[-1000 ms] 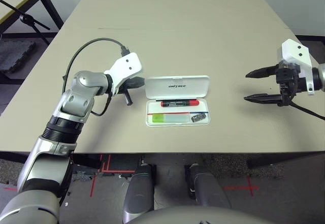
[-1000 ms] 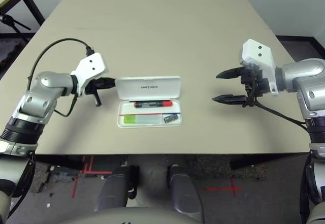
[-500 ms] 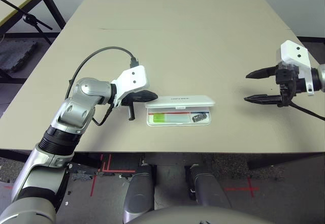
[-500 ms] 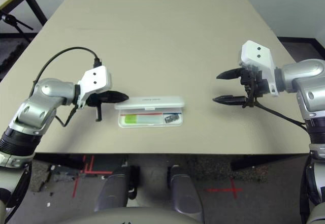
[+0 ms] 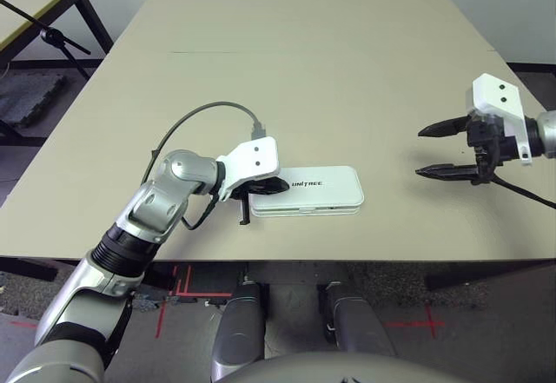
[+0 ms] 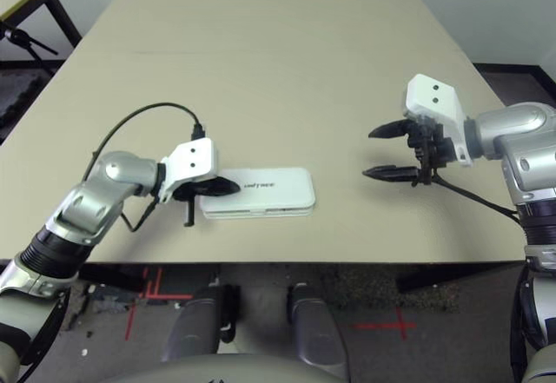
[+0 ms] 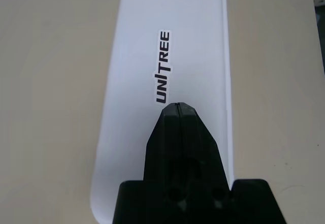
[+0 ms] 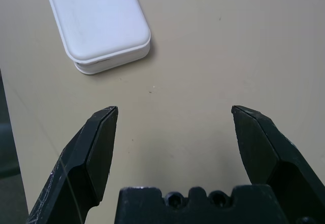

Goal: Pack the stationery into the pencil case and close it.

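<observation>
the pencil case (image 5: 306, 190) lies flat near the front edge of the table (image 5: 313, 62), a little left of centre, with its lid down and the "unitree" lettering facing up. a thin seam runs along its front side, and whether the lid is fully latched is hard to tell from here. the left gripper (image 5: 276, 186) comes in from the left, its two black fingers pressed together into one point, and that tip sits over the left end of the lid, seemingly resting on it just short of the lettering. in the left wrist view the joined tip (image 7: 177, 107) lies right below the "u". well apart on the right side of the table, the right gripper (image 5: 432, 150) hangs above the bare surface with its jaws spread wide, holding nothing, pointing toward the case.
</observation>
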Controlling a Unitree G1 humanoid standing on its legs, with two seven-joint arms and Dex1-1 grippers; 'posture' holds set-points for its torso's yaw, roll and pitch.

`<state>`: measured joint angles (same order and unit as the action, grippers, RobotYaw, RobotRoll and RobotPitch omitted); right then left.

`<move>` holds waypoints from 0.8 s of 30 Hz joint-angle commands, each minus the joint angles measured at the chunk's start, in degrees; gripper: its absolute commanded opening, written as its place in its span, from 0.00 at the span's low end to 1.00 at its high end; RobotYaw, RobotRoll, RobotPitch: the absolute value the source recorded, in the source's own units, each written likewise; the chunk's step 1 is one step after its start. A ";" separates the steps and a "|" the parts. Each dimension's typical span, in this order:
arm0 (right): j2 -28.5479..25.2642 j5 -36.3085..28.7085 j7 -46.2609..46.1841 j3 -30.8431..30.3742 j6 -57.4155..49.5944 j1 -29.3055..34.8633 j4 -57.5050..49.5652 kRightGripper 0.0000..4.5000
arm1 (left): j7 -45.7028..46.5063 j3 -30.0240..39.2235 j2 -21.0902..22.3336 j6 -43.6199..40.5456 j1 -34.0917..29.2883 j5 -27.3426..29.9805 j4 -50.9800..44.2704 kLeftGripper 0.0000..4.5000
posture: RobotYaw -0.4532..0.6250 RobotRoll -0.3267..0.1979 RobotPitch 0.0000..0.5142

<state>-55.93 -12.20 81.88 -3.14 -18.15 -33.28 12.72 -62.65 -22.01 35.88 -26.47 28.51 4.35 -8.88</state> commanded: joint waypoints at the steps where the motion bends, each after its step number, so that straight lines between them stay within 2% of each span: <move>1: 0.02 0.28 -0.27 -0.43 0.16 -0.02 -0.21 1.00 | -0.93 -3.36 2.15 2.16 -2.04 -3.24 1.05 0.01 | 0.43 0.62 0.22; 8: 0.25 0.44 -0.61 -0.70 0.19 0.25 -0.25 1.00 | -2.49 -4.23 3.93 3.31 -3.72 -3.21 0.38 0.01 | 0.43 0.62 0.22; 13: 1.27 0.92 -2.03 -0.88 0.08 0.23 0.04 1.00 | 0.98 1.40 1.00 1.62 -3.37 0.54 0.88 0.01 | 0.43 0.62 0.23; 14: 1.55 1.02 -2.65 -0.73 0.00 0.35 0.22 1.00 | 1.81 3.27 0.07 0.93 -3.22 2.00 0.86 0.04 | 0.43 0.62 0.23; 16: 2.43 0.41 -3.98 0.24 -0.32 0.81 0.74 1.00 | 4.06 7.58 -1.93 0.12 -2.96 4.84 1.11 0.14 | 0.43 0.62 0.23; 18: 3.96 -0.34 -6.43 1.81 -0.35 1.14 2.24 1.00 | 7.81 12.35 -4.23 -0.60 -2.30 6.86 2.37 0.29 | 0.43 0.62 0.23; 24: 10.86 -4.02 -15.70 9.31 2.40 3.98 7.18 1.00 | 20.03 26.87 -7.30 0.54 -2.81 9.74 7.25 0.82 | 0.43 0.62 0.24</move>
<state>-45.97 -14.85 68.71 4.00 -17.05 -30.46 18.48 -45.64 1.46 28.94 -26.28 26.47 13.19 -3.22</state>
